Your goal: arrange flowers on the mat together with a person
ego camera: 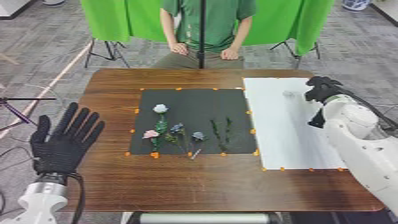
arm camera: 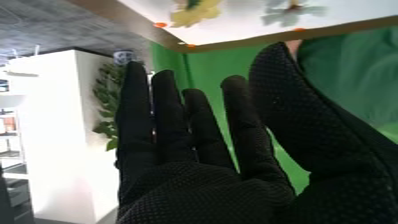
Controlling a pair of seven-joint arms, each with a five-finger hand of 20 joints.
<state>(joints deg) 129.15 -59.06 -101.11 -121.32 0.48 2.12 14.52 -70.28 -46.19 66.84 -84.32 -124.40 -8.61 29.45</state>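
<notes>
My left hand (ego camera: pixel 67 140) lies at the left side of the table in the head view, fingers straight and spread. The right hand (ego camera: pixel 325 89) is over the far right part of the white sheet (ego camera: pixel 289 130), its fingers straight in the right wrist view, where the palm of that hand (arm camera: pixel 209 192) holds nothing. On the dark mat (ego camera: pixel 191 95) are a white flower (ego camera: pixel 161 108), a pink flower (ego camera: pixel 151 134), bluish flowers (ego camera: pixel 198 135) and green stems (ego camera: pixel 227 131). Beyond my right hand, a yellow flower (arm camera: pixel 197 12) and a greyish flower (arm camera: pixel 293 11) lie on white.
A person sits across the table (ego camera: pixel 115 185) with both hands (ego camera: pixel 230 53) on the lap, away from the flowers. Orange markers edge the mat and sheet. A dark pole (ego camera: pixel 202 30) stands before the person, and green cloth (ego camera: pixel 293 25) hangs behind.
</notes>
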